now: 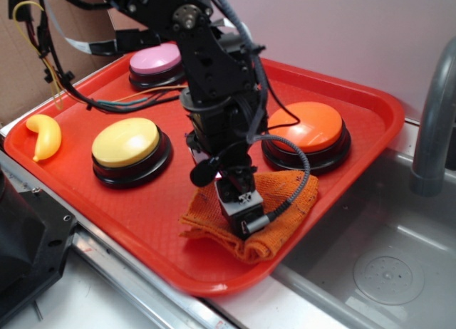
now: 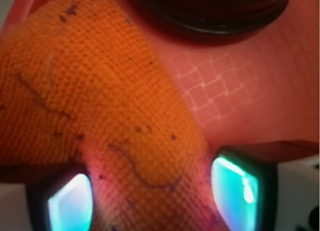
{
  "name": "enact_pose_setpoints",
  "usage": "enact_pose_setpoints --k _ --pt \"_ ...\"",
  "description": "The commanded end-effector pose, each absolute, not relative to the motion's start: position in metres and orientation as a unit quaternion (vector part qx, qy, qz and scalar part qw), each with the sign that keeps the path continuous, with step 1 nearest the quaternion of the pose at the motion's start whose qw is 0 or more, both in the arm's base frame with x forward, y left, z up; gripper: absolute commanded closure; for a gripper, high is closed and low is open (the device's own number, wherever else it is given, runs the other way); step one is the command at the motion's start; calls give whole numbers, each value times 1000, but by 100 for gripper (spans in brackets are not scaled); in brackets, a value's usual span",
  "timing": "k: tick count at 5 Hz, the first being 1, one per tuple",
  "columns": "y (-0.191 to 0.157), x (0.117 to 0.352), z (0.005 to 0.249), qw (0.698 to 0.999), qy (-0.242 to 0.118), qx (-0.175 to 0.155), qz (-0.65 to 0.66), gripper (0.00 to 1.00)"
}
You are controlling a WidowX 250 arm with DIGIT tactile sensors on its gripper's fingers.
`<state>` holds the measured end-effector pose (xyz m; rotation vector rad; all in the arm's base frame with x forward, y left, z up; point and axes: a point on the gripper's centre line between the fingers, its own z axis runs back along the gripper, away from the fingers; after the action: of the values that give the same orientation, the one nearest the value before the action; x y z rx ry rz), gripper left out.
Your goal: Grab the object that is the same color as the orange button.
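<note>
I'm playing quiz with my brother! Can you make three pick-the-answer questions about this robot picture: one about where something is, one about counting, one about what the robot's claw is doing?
1. Where is the orange cloth?
A. On the red tray, in front of the orange button
B. In the sink
C. Under the banana

2. How many big round buttons are on the tray?
A. Two
B. Three
C. Five

3. What is the gripper doing?
A. Holding the banana
B. Pressing the pink button
C. Open, with the cloth between its fingers

Answers:
1. A, the cloth lies near the tray's front edge by that button.
2. B, yellow, pink and orange.
3. C, the wrist view shows a finger on each side of the cloth.
</note>
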<state>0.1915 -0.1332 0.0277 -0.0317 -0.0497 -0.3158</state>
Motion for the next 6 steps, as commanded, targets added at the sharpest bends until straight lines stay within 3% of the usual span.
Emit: enact_pose_setpoints --k 1,2,3,5,6 --pt "-133 192 30 990 -32 -10 -138 100" --pt "-125 197 42 993 -22 -9 -112 100" --pt "-107 205 73 998 -35 -14 -58 100" --pt "-39 220 143 996 -52 -29 62 100" --pt "6 217 173 988 -56 -37 139 100"
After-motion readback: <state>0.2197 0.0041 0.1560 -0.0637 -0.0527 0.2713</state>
